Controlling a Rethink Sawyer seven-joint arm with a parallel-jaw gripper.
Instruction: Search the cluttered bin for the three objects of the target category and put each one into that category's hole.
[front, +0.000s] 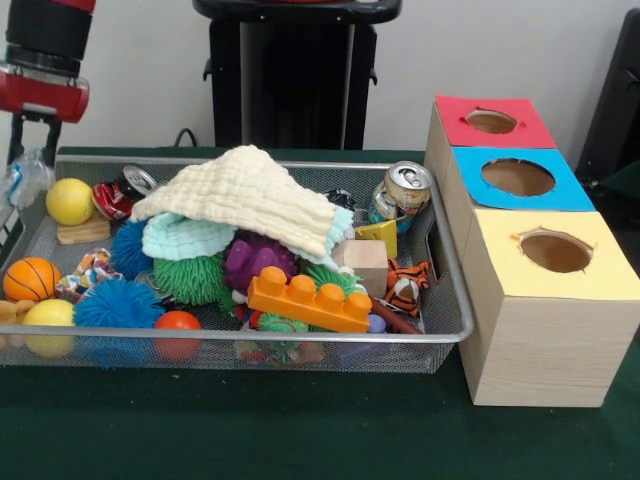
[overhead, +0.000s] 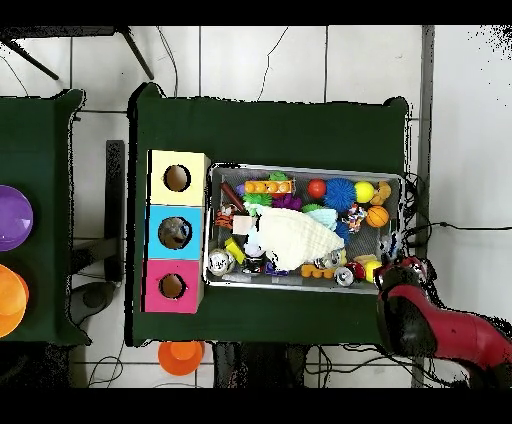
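The wire mesh bin (front: 300, 337) stands on the green table, full of toys; it also shows in the overhead view (overhead: 300, 168). My gripper (front: 31, 158) hangs over the bin's left end, shut on a see-through crumpled plastic bottle (front: 24, 182) with blue bits, held at rim height. In the overhead view the gripper (overhead: 393, 252) is at the bin's right end. No other bottle shows. The red-surrounded hole (front: 491, 121) tops the far wooden box to the right of the bin, also seen from overhead (overhead: 172, 286).
Blue-surrounded (front: 517, 177) and yellow-surrounded (front: 555, 251) holes sit nearer the camera. A cream cloth (front: 250, 195) covers the bin's middle. Drink cans lie at the back right (front: 405, 190) and back left (front: 120, 193), among balls, an orange brick (front: 310, 298) and a wooden cube (front: 365, 265).
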